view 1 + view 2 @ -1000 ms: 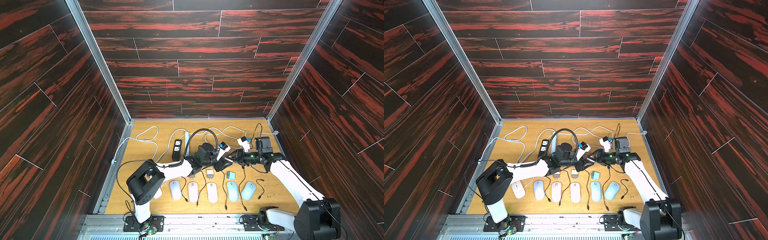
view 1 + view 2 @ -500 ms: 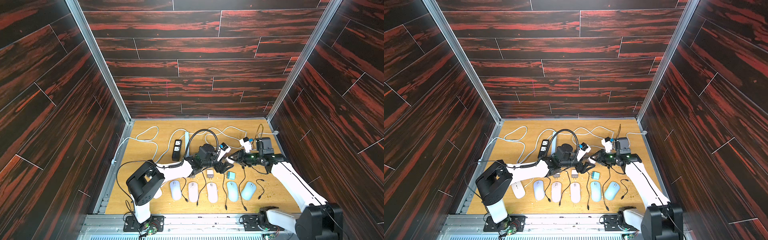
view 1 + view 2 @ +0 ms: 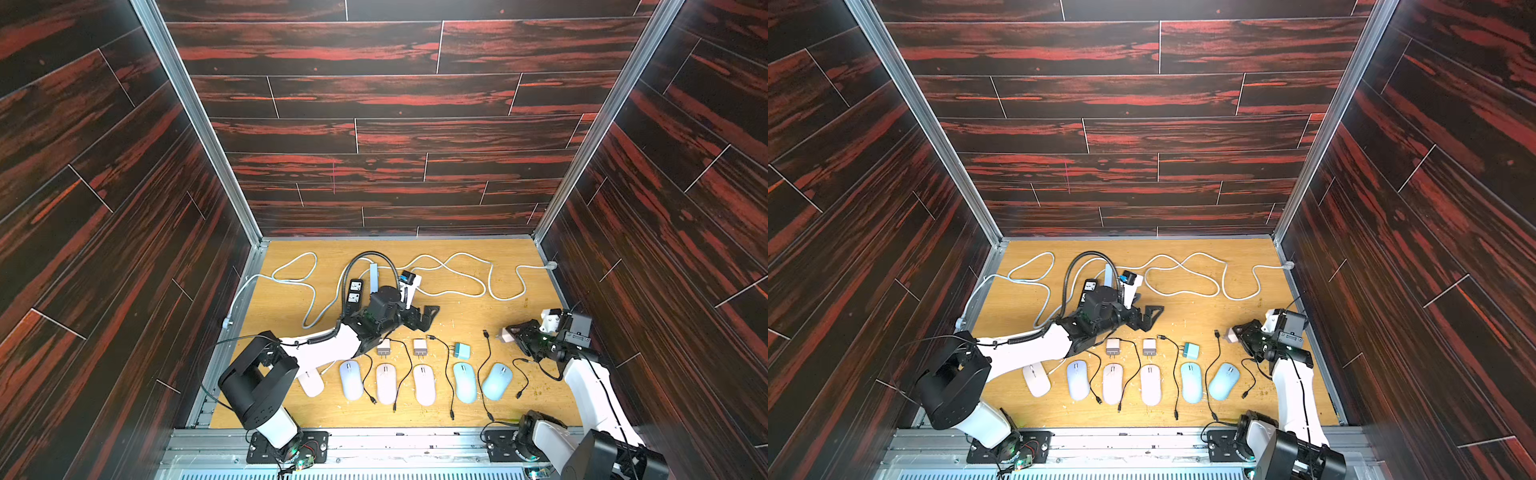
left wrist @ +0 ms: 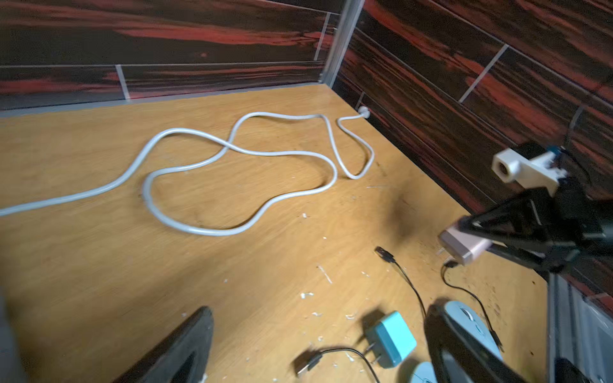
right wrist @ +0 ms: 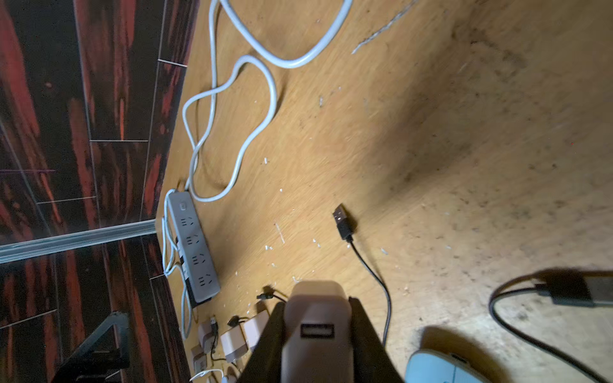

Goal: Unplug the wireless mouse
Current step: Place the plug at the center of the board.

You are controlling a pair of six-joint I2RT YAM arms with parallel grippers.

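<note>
left gripper (image 3: 426,319): spread wide, empty, near the power strip (image 5: 194,247)
right gripper (image 5: 316,331): clamped on a pink charger (image 5: 315,305), well apart from the power strip
charger port: empty
usb plug (image 5: 341,222): loose on the table (image 5: 464,132), between power strip and charger
blue mouse (image 3: 497,381): on the table, far from the power strip
progress: plug judged out of the charger; charger not yet set down

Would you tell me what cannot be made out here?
Leftmost white mouse: partly under the left arm, both top views.
Grey power strip: mostly behind that arm, both top views.
Light-blue mouse: cut off by the right wrist picture's edge.
Pink charger: prongs hidden behind its body, right wrist view.
</note>
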